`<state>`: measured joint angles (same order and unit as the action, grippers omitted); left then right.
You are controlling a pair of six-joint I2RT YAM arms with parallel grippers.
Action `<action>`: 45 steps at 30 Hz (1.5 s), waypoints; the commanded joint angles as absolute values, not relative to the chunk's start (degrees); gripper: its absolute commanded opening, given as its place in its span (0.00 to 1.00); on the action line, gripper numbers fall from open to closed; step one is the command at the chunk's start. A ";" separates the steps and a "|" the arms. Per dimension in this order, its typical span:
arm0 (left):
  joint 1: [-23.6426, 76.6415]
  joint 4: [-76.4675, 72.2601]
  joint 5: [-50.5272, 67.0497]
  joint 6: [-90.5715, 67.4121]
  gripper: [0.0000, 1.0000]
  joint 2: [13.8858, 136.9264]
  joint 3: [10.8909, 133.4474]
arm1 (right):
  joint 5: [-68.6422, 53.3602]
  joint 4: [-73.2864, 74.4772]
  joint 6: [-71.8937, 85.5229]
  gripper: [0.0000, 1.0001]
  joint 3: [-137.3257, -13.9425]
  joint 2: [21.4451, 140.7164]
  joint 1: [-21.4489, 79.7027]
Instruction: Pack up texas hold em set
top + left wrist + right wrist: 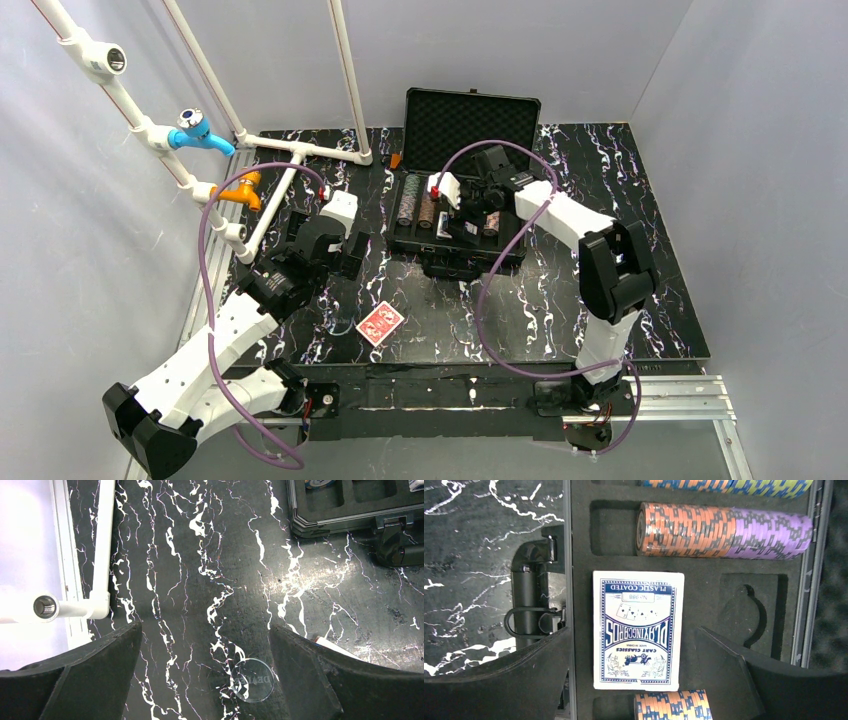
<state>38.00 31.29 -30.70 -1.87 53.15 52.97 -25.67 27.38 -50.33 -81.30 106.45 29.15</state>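
Note:
The black briefcase (470, 125) lies open at the back middle, its lid up and its foam tray (584, 540) facing me. Rows of striped poker chips (724, 530) fill slots in the tray, and more chips (672, 705) lie below the blue-backed deck (638, 600), which lies flat in the tray. My right gripper (634, 632) hovers open over this deck, one finger on each side, not touching it. The red-backed deck (380, 323) lies on the table near the front. My left gripper (205, 630) is open and empty above the table, with a clear dealer button (252, 680) between its fingers.
A white PVC pipe frame (102, 550) runs along the left of the marbled black table (560, 300). The case's handle (400, 545) and latches stick out from its near edge. An orange fitting (245, 190) and a blue fitting (195, 130) sit on the pipes.

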 commanded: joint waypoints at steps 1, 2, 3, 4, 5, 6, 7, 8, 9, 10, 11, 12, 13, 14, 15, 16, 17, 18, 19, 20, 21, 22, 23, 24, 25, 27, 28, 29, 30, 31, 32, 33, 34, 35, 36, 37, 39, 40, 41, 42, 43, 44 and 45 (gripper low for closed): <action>38.08 30.59 -31.90 -1.48 0.98 52.43 52.91 | -26.97 22.96 -44.93 0.98 -79.87 101.19 29.86; 38.11 30.58 -31.98 -1.46 0.98 52.36 52.91 | -26.98 21.91 -43.50 0.98 -79.48 100.76 30.07; 38.13 30.59 -31.99 -1.49 0.98 52.31 52.91 | -26.83 20.91 -41.93 0.98 -79.14 100.42 30.25; 38.10 30.57 -32.07 -1.44 0.98 52.22 52.91 | -26.45 19.32 -39.95 0.98 -78.68 100.11 30.46; 38.14 30.58 -32.03 -1.47 0.98 52.21 52.91 | -25.95 18.30 -38.00 0.98 -78.24 99.77 30.70; 38.14 30.59 -32.07 -1.49 0.98 52.21 52.91 | -25.28 16.81 -36.09 0.98 -77.73 99.45 30.94; 38.10 30.59 -32.00 -1.45 0.98 52.21 52.91 | -24.25 15.00 -33.78 0.98 -77.12 99.08 31.20; 38.13 30.59 -31.98 -1.41 0.98 52.19 52.91 | -22.77 12.67 -31.20 0.98 -76.30 98.63 31.51; 38.14 30.59 -31.90 -1.48 0.98 52.13 52.91 | -21.30 9.99 -28.32 0.98 -75.24 98.16 31.77; 38.14 30.59 -31.90 -1.49 0.98 52.08 52.93 | -19.85 6.62 -25.85 0.98 -74.12 97.51 32.07; 38.14 30.57 -31.86 -1.49 0.98 51.99 52.91 | -18.66 3.90 -23.13 0.98 -72.83 96.83 32.34; 38.14 30.58 -31.96 -1.43 0.98 51.91 52.99 | -17.53 1.60 -20.82 0.98 -71.59 95.98 32.61; 38.14 30.59 -31.88 -1.43 0.98 51.75 52.92 | -16.63 -0.35 -18.91 0.98 -70.44 94.86 32.94; 38.14 30.59 -31.90 -1.49 0.98 51.57 52.91 | -15.56 -2.81 -16.87 0.98 -69.30 93.96 33.20; 38.10 30.59 -31.90 -1.48 0.98 51.39 52.91 | -14.32 -4.52 -15.07 0.98 -68.32 93.09 33.46; 38.14 30.59 -31.90 -1.49 0.98 51.30 52.89 | -13.13 -5.96 -13.17 0.98 -67.35 92.39 33.75; 38.13 30.51 -31.88 -1.55 0.98 51.25 52.91 | -11.63 -7.16 -11.32 0.98 -66.53 91.66 34.09; 38.14 30.50 -31.84 -1.56 0.98 51.22 52.91 | -9.89 -7.72 -9.88 0.98 -66.07 90.98 34.41; 38.12 30.54 -31.75 -1.59 0.98 51.24 52.91 | -8.60 -8.00 -8.51 0.98 -65.75 90.41 34.71; 38.13 30.49 -31.68 -1.53 0.98 51.35 52.91 | -7.49 -8.14 -7.14 0.98 -65.47 89.82 34.98; 38.14 30.55 -31.61 -1.56 0.98 51.33 52.91 | -6.73 -8.18 -5.84 0.98 -65.21 89.34 35.24; 38.08 30.56 -31.56 -1.51 0.98 51.31 52.92 | -6.08 -8.06 -4.89 0.98 -65.02 88.84 35.51; 38.07 30.48 -31.55 -1.65 0.98 51.25 52.91 | -5.40 -7.86 -4.23 0.98 -64.79 88.33 35.88; 38.11 30.56 -31.51 -1.60 0.98 51.24 52.95 | -4.72 -7.64 -4.07 0.98 -64.51 87.92 36.57; 38.14 30.52 -31.36 -1.54 0.98 51.19 53.06 | -3.57 -7.17 -4.54 0.98 -64.39 87.41 37.35; 38.14 30.58 -30.66 -1.63 0.98 50.39 53.09 | -0.75 -6.33 -5.76 0.98 -64.03 86.38 39.06; 38.10 30.54 -30.20 -1.79 0.98 49.84 52.98 | 1.41 -6.11 -5.76 0.98 -63.87 85.67 39.93; 38.14 30.36 -29.85 -1.84 0.98 49.35 52.85 | 2.97 -6.04 -5.11 0.98 -63.63 84.92 40.47; 38.11 30.14 -29.51 -1.85 0.97 48.95 52.68 | 3.63 -6.32 -4.05 0.98 -63.26 83.99 40.73; 38.12 29.97 -29.24 -1.78 0.98 48.61 52.53 | 3.72 -6.73 -3.00 0.98 -62.75 83.10 40.77; 38.14 29.87 -29.06 -1.78 0.98 48.53 52.48 | 3.69 -7.05 -2.12 0.98 -62.22 82.39 40.86; 38.14 29.88 -29.01 -1.79 0.98 48.55 52.54 | 3.99 -7.07 -1.24 0.98 -61.84 81.56 40.87; 38.14 29.88 -29.13 -1.78 0.98 48.55 52.56 | 4.72 -6.93 -0.56 0.98 -61.79 81.28 40.87; 38.14 29.82 -29.25 -1.88 0.98 48.46 52.48 | 5.74 -6.25 0.28 0.98 -62.17 81.21 40.83; 38.14 29.65 -29.11 -2.02 0.98 48.01 52.29 | 6.18 -5.34 1.72 0.98 -62.76 81.32 40.78; 38.13 28.95 -28.97 -1.98 0.98 47.47 51.72 | 6.10 -4.12 2.65 0.98 -63.44 81.57 40.78; 38.14 26.64 -28.16 -1.17 0.98 46.49 49.98 | 3.25 -3.60 3.45 0.98 -63.85 81.84 40.78; 38.14 25.72 -28.23 -1.07 0.98 46.15 49.44 | 2.59 -5.33 4.61 0.98 -63.22 81.78 40.78; 38.08 25.45 -28.72 -1.43 0.98 45.81 49.14 | 3.10 -7.33 7.40 0.98 -62.22 81.74 40.72; 38.11 25.24 -29.65 -1.88 0.98 45.55 48.93 | 4.02 -8.24 9.54 0.98 -61.74 81.86 40.58; 38.10 25.00 -30.69 -2.49 0.98 45.31 48.57 | 4.73 -8.36 10.70 0.98 -61.72 82.17 40.52; 38.09 24.45 -31.95 -3.05 0.98 44.86 47.95 | 6.43 -7.71 11.78 0.98 -62.20 82.48 40.52; 38.09 23.46 -33.06 -3.24 0.98 44.47 46.92 | 8.16 -6.67 13.21 0.98 -62.80 82.72 40.52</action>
<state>38.00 26.92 -28.93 -1.74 46.50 48.90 3.68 -4.51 5.85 -62.02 83.05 40.84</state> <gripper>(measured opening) 0.982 0.981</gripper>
